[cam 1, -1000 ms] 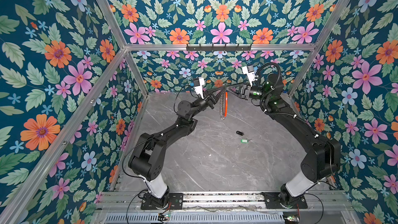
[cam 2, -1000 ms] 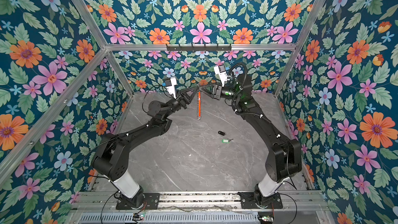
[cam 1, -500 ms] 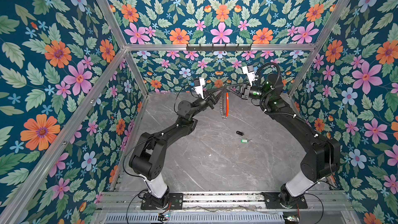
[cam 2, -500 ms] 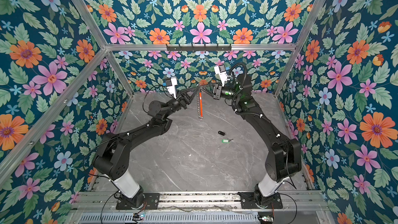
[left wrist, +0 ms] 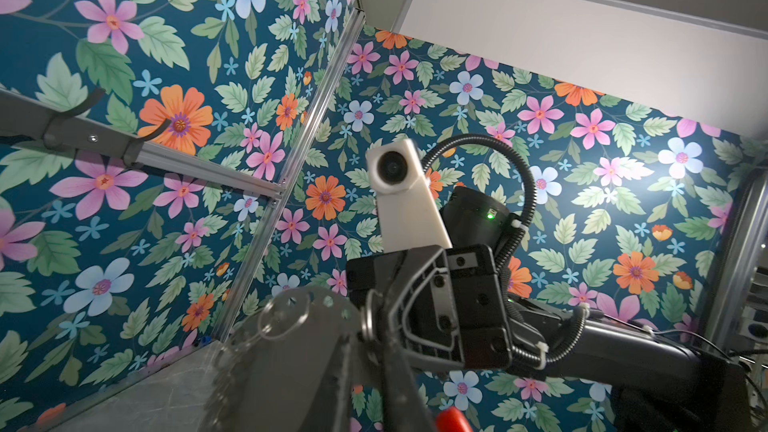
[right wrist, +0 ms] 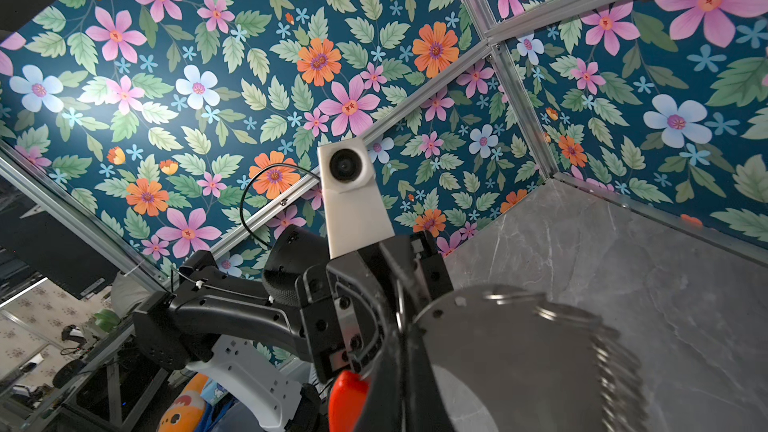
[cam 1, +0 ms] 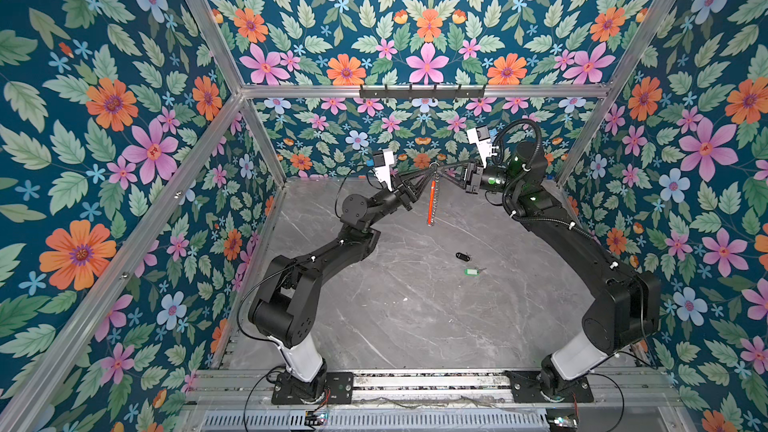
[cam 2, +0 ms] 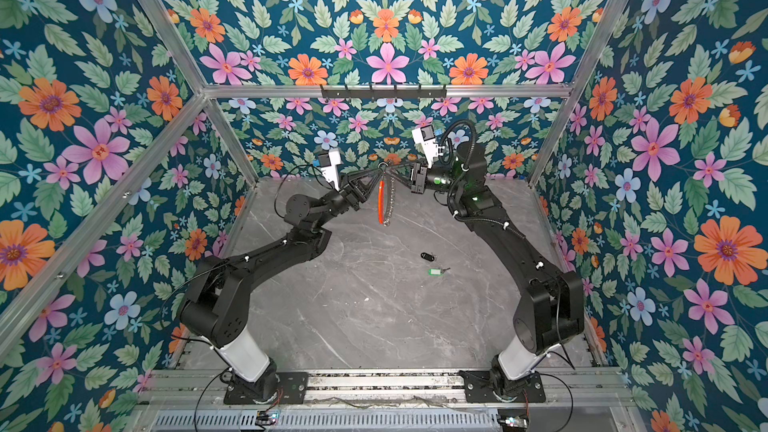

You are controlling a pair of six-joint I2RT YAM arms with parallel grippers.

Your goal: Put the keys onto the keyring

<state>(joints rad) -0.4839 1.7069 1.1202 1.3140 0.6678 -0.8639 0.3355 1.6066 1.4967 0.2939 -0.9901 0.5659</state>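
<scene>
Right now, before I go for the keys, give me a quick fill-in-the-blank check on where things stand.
1. The keyring hangs in the air, its top pinched by the right gripper, which is ___.
2. Neither key is on the keyring; both lie loose on the ___.
3. The black-fob key lies farther from the arm bases than the other key, whose tag is ___.

Missing words: shut; table; green.

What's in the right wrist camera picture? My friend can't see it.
A large flat grey metal hoop fringed with small silver rings looms close, meeting the black left pincer, which carries a white camera. Behind are flowery blue walls and a grey marble table.
</scene>
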